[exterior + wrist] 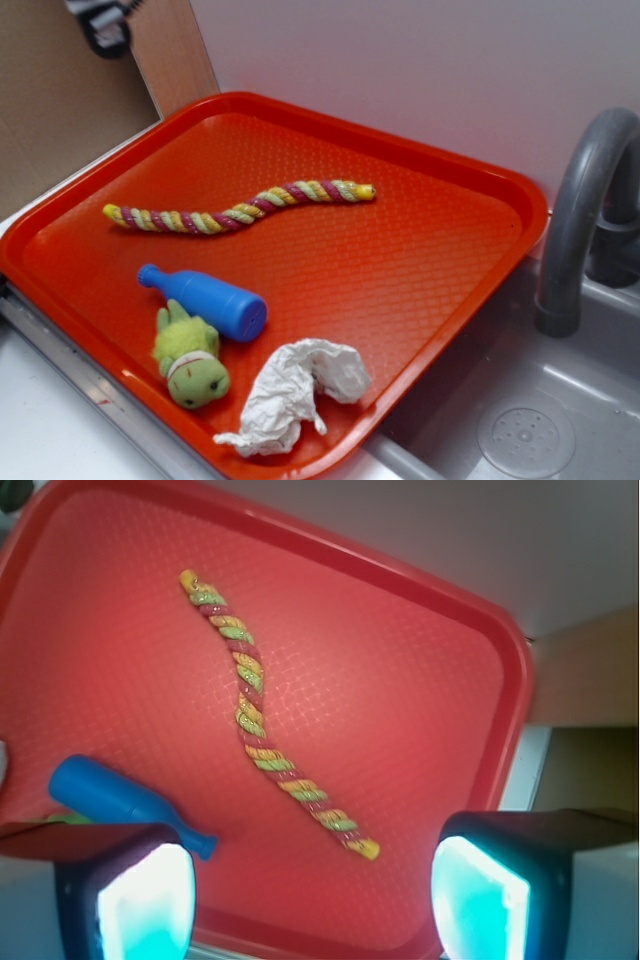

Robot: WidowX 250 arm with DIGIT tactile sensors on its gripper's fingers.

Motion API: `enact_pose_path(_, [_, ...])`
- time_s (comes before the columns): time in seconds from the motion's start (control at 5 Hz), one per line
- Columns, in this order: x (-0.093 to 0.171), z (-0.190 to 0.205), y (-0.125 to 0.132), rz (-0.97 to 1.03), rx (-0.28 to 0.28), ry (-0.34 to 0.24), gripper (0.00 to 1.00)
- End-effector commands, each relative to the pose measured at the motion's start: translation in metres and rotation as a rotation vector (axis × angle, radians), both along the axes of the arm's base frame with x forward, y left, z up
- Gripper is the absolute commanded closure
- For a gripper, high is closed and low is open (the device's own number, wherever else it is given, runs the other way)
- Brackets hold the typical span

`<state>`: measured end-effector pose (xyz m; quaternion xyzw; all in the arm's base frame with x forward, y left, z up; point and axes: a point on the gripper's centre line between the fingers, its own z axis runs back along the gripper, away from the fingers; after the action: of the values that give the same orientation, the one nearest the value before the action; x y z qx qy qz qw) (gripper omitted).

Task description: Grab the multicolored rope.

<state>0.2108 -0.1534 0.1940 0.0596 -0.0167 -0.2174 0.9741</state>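
The multicolored rope (238,209) lies flat in a gentle wave across the middle of the red tray (440,180), a twisted cord of yellow, pink and pale green. In the wrist view the multicolored rope (262,712) runs diagonally, its near yellow end between and beyond my two fingers. My gripper (310,900) hangs high above the tray's edge, open, with nothing between its glowing pads (145,900). In the exterior view only a small piece of the gripper (103,24) shows at the top left corner.
On the tray's near side lie a blue bottle (210,300), a green plush toy (190,360) and crumpled white paper (290,392). A grey sink (520,430) with a faucet (580,210) is to the right. A white wall stands behind.
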Motion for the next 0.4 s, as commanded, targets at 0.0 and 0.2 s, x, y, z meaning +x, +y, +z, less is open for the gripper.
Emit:
enact_pose_path(0.0, [-0.005,-0.025,-0.001,0.093,-0.025,0.013,0.0])
enact_pose_path(0.2, [0.001,-0.048,-0.011,0.085,0.005,0.055,0.0])
